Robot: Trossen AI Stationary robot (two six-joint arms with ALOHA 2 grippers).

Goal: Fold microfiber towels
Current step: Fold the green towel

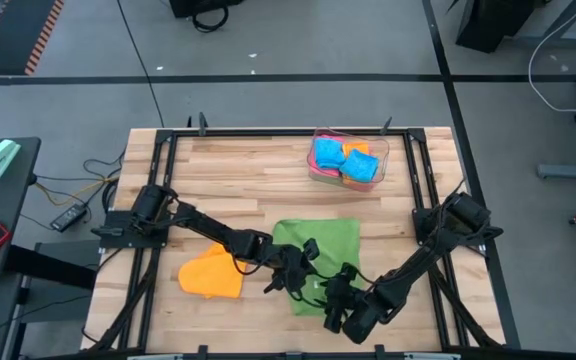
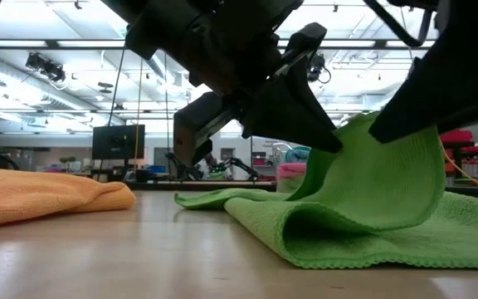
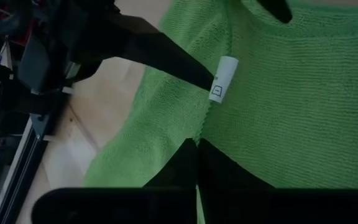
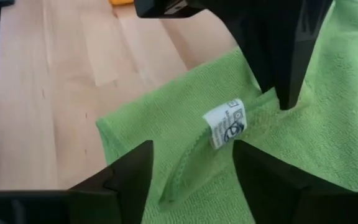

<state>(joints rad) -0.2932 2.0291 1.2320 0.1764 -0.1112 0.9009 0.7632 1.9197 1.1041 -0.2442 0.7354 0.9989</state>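
Observation:
A green microfiber towel (image 1: 320, 245) lies in the middle of the table, with one part raised into a peak (image 2: 363, 145) and a rolled fold (image 2: 305, 224) on the wood. My left gripper (image 3: 197, 144) is shut on its hemmed edge, close to a white label (image 4: 225, 127). My right gripper (image 4: 193, 148) is open, with one finger on each side of the raised edge and the label; I cannot tell whether it touches the cloth. An orange towel (image 1: 211, 272) lies bunched on the table to the left. My left gripper pinches the green towel's hemmed edge (image 3: 199, 127) between its two shut fingers, just beside the label. The fingers come slanting down from the table's left side. The pinched part is drawn up off the table, while the rest of the towel lies on the wood.
A clear tray (image 1: 380, 150) at the far right holds blue, orange and pink towels. Black frame rails (image 1: 163, 170) run along the table's sides. Bare wood shows between the tray and the green towel.

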